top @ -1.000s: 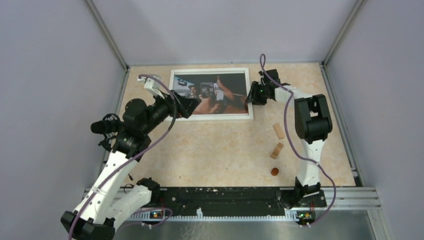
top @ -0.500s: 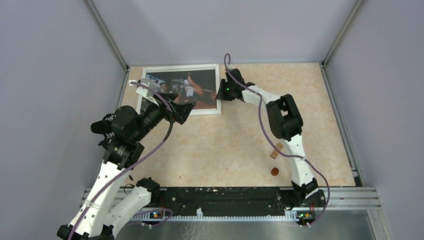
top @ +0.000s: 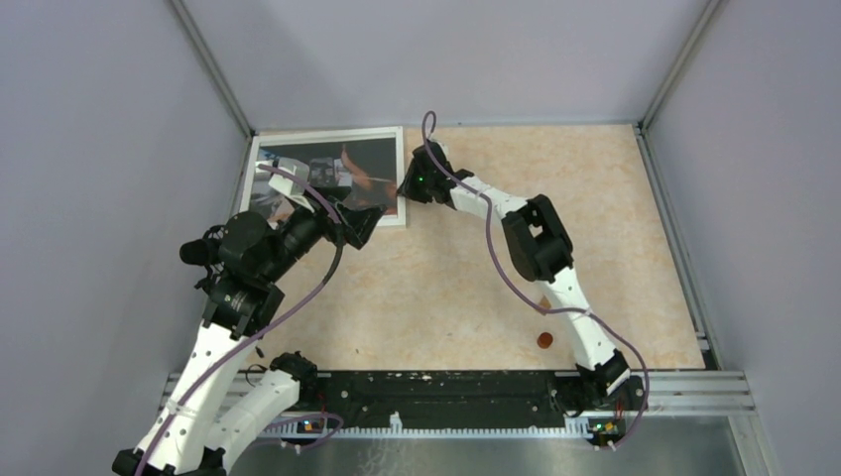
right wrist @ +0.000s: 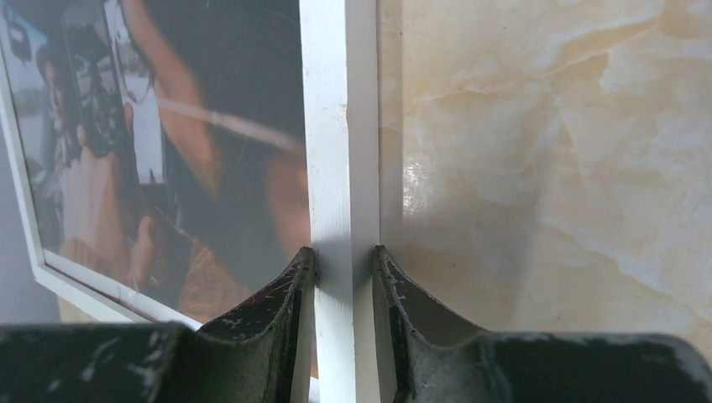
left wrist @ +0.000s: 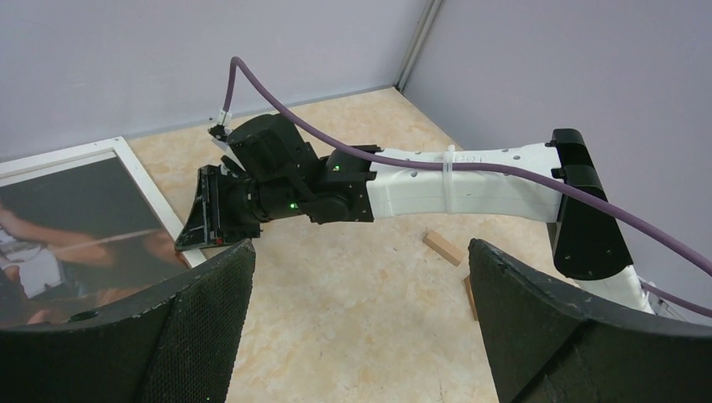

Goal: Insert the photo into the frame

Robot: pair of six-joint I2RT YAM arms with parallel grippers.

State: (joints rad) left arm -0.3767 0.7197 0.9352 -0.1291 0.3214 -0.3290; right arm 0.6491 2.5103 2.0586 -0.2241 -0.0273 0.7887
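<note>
As right gripper [right wrist: 344, 256] clamps photo [right wrist: 168, 143], white border [right wrist: 340, 126] between its jaws

The photo [top: 369, 165] has been dragged leftward along the far side of the table [top: 595, 198], into the far left corner. The right tool [top: 407, 188] has been carried left with it and narrowed onto its white right border. The left tool [top: 359, 224] has been drawn back slightly. In the top view, the wooden blocks [left wrist: 442, 248] have been mostly covered by the right arm.

From above, my left arm [top: 260, 253] covers the near-left corner of the photo [top: 369, 164], and both wrist views crop it.
</note>
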